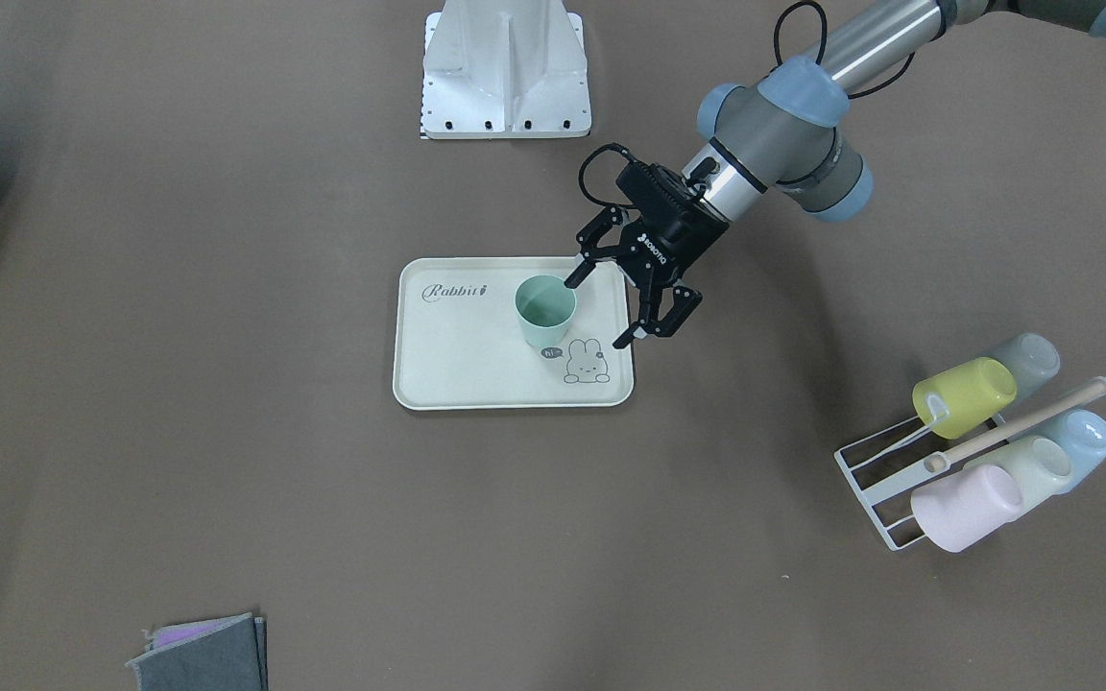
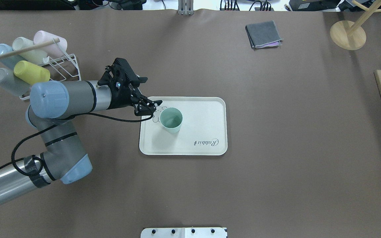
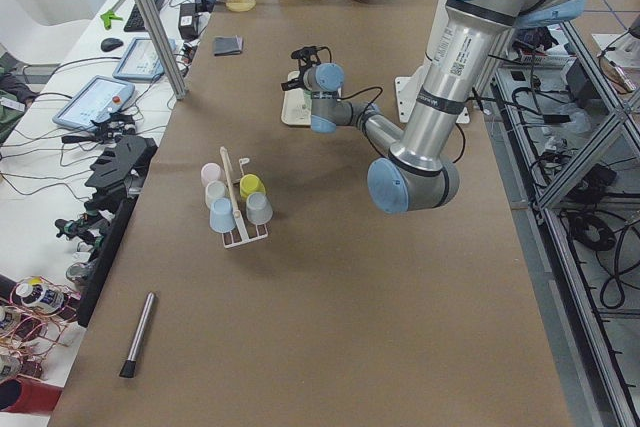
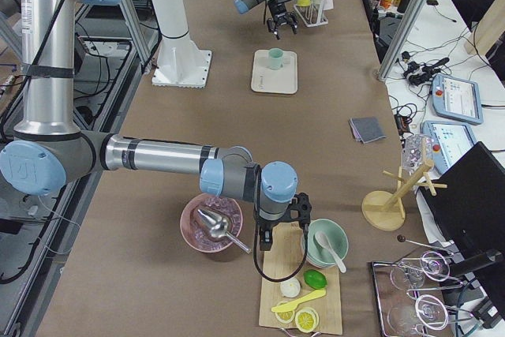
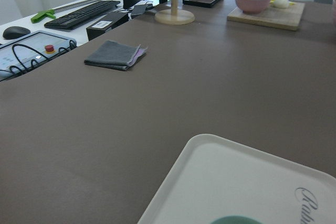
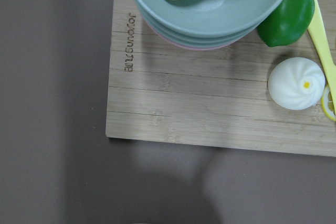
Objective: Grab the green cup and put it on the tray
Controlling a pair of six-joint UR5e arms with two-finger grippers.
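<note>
Far off toward 9 o'clock, the right claw (image 4: 267, 244) hangs by a pale wooden cutting board (image 6: 210, 114); its fingers are apart. The flat cream tray with the bunny drawing (image 1: 419, 384) holds the small mint-green plastic cup (image 1: 545, 312), which stands upright a bit toward 3 o'clock of the middle. At the cup's 3 o'clock, the black left claw (image 1: 597, 313) is spread wide and holds nothing. I think it should lift straight up and away, so no finger tips the cup.

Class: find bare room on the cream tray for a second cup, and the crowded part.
Bare: on the cream rectangular tray, the stretch from the mint-green plastic cup to the short rim by the grey Rabbit script. Crowded: the bunny-drawing end, where the open left gripper hangs beside the cup.
</note>
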